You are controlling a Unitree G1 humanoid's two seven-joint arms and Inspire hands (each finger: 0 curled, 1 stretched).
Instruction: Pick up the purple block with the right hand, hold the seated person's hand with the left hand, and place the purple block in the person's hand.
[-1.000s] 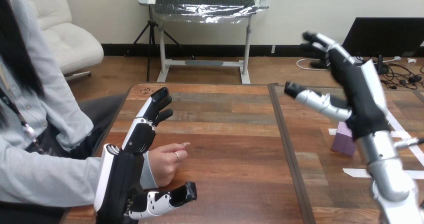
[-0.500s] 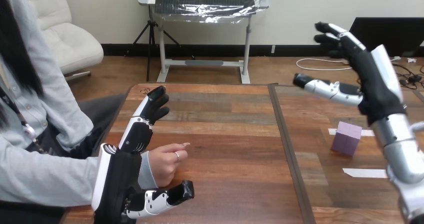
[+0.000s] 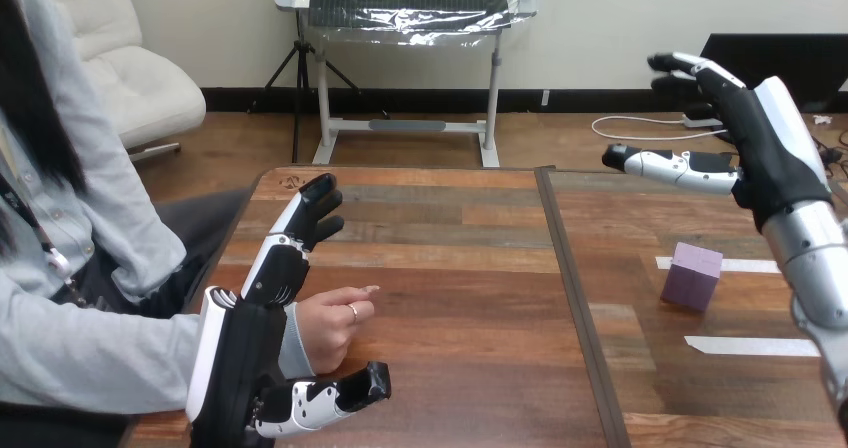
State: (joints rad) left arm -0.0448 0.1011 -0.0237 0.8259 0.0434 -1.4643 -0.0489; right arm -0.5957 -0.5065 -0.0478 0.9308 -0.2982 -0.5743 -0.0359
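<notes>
1. Head view: the wooden table (image 3: 450,298) fills the lower half, with a dark seam running front to back right of the middle. It has not shifted from the earlier pictures.
2. The right arm (image 3: 815,258) comes up along the right edge. Over the last second it has swung to the right.
3. The right hand (image 3: 770,158) hangs high above the table's far right part, well apart from the task's block. Its fingers (image 3: 700,73) are straight and spread and the thumb (image 3: 665,165) juts left, with nothing held. A second ago this hand stood in front of the block and hid part of it.
4. The left hand (image 3: 240,358) stays at the table's near left edge, much as before. Its fingers (image 3: 300,233) reach straight along the far side of the person's wrist and its thumb (image 3: 335,396) lies on the near side. They are open and not closed round the wrist.
5. The person's hand (image 3: 330,323) rests on the table between those fingers and the thumb, loosely curled, in the same place as earlier.
6. The purple block (image 3: 691,276) stands on the table's right part, now wholly uncovered and untouched.
7. One white tape strip (image 3: 740,346) lies nearer than the block and another (image 3: 735,265) lies just beside it.
</notes>
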